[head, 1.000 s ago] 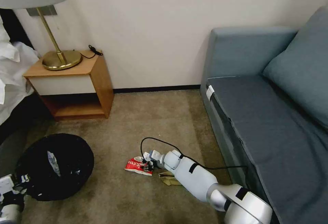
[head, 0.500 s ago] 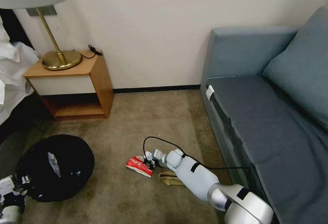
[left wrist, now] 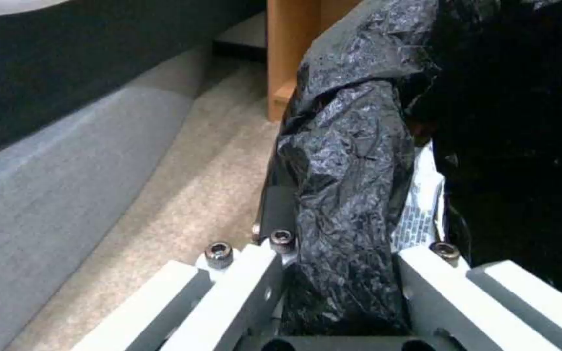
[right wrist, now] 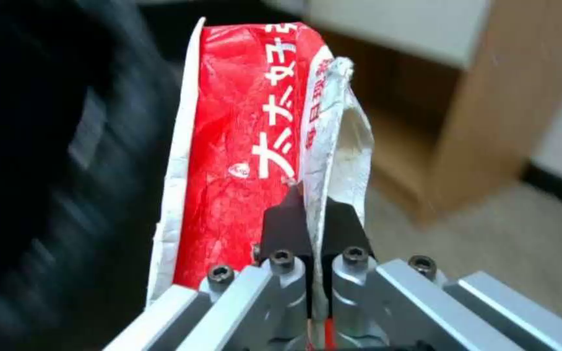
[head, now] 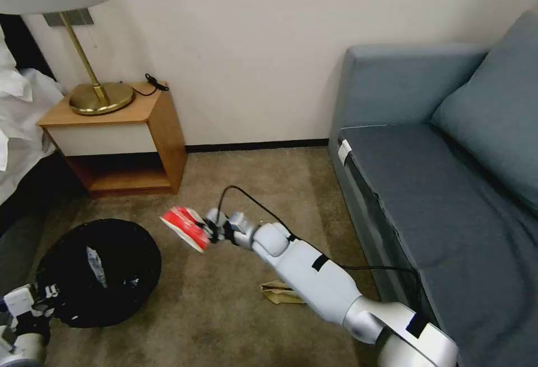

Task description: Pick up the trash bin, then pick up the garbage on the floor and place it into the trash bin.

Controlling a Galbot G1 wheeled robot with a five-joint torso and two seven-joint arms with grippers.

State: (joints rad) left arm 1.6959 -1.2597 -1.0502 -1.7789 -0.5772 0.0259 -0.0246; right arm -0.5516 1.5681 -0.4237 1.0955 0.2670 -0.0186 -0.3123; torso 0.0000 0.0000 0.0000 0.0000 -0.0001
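Head view, centre-left: our right tool (head: 212, 231) pinches the red-white packet (head: 185, 227) above carpet, just beside the trash bin (head: 101, 272), whose rim our left tool (head: 35, 295) clamps, likely to steady it.

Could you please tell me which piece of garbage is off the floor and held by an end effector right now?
The red-white packet: the right end effector pinches its edge and holds it in the air beside the trash bin. The tan paper bag lies on the carpet by the right arm.
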